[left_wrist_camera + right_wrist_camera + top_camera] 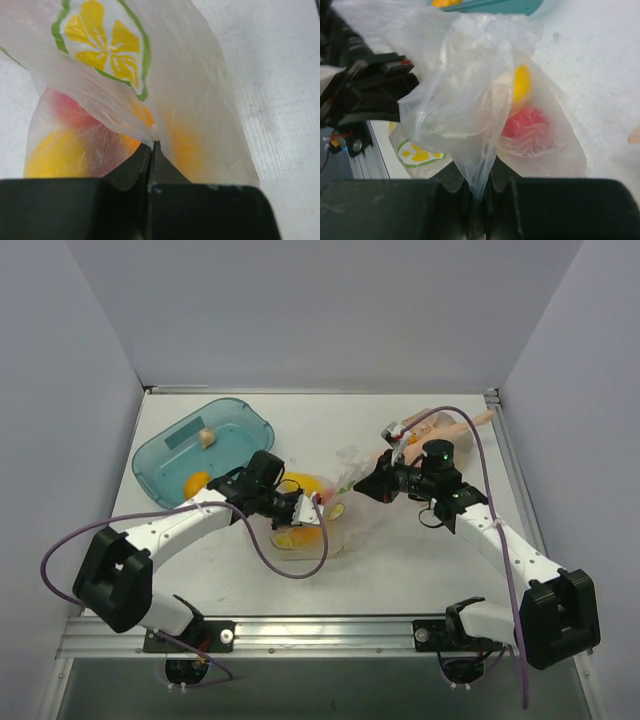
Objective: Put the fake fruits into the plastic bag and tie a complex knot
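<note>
The plastic bag (pixel 330 522) lies on the white table (pixel 420 560) just off the near-right corner of the teal tray (pixel 238 432). It is a thin, clear, colourless sack, and its film is crinkled and turns slightly milky where it folds over itself. Through it the fake fruits show as soft blurs of colour. There is a glossy yellow fruit (pixel 57 157) low in the bag and a red fruit (pixel 67 107) just above it in the left wrist view. A logo with a green rim, white ground and yellow segments is printed on the film. The left gripper (pixel 151 149) reaches in from the tray side with its black jaws pressed together on a fold of the film, which fans upward from the pinch. The right gripper (pixel 479 190) comes in from the side away from the tray. Its jaws are likewise clamped on a gathered strip of the same film, which rises from them in loose, crumpled folds. The bag sits between the two grippers. One orange fruit (pixel 195 483) sits inside the tray at its near edge, and a small pale piece (pixel 207 437) lies near the tray's middle. A peach-orange bag (pixel 440 430) rests well to the right of the tray, beyond the right gripper.
</note>
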`<state>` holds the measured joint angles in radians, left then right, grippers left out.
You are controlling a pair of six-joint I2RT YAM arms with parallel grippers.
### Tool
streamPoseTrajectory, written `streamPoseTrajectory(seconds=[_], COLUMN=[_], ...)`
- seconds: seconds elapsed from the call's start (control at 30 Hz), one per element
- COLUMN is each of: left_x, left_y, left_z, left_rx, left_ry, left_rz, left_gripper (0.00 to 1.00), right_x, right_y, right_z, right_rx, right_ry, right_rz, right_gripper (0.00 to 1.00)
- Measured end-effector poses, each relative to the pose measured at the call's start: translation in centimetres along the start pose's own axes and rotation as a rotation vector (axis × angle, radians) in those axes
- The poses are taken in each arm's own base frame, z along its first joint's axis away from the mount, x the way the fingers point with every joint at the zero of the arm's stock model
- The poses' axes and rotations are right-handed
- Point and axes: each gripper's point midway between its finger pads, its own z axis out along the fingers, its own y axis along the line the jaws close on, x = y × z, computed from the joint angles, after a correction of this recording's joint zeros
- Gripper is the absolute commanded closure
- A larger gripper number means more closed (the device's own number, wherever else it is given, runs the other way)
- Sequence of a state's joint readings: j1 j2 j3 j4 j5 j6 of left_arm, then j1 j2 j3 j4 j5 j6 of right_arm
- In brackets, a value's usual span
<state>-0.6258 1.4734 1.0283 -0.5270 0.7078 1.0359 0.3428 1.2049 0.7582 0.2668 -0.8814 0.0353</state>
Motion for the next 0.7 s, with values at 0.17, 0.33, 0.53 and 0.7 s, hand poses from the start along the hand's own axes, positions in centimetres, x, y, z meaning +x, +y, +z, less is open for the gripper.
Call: streamPoseTrajectory(seconds=[0.17, 0.33, 0.53, 0.7], left_x=[-0.5, -1.3, -3.0, -11.2], left_y=[-0.8, -1.8, -1.2, 0.7], left_z=[0.4, 0.9, -0.6, -8.2], left_rx=[-0.129, -0.198, -0.220, -0.364], left_ry=[0.012, 0.035, 0.001, -0.228], left_rz=[0.062, 0.097, -0.014, -0.040], left_gripper=[1.00, 1.00, 0.34, 0.21], right_x=[0.7, 2.2, 2.8, 2.6], right_y=[-2.1, -2.3, -2.6, -2.1], right_z=[-0.3, -0.2, -0.4, -0.6], right_rx=[0.189, 0.276, 0.302, 0.266], right_ry=[0.027, 0.072, 0.099, 0.107], right_rz=[0.232, 0.310, 0.279, 0.196], right_gripper=[1.00, 1.00, 1.00, 1.00])
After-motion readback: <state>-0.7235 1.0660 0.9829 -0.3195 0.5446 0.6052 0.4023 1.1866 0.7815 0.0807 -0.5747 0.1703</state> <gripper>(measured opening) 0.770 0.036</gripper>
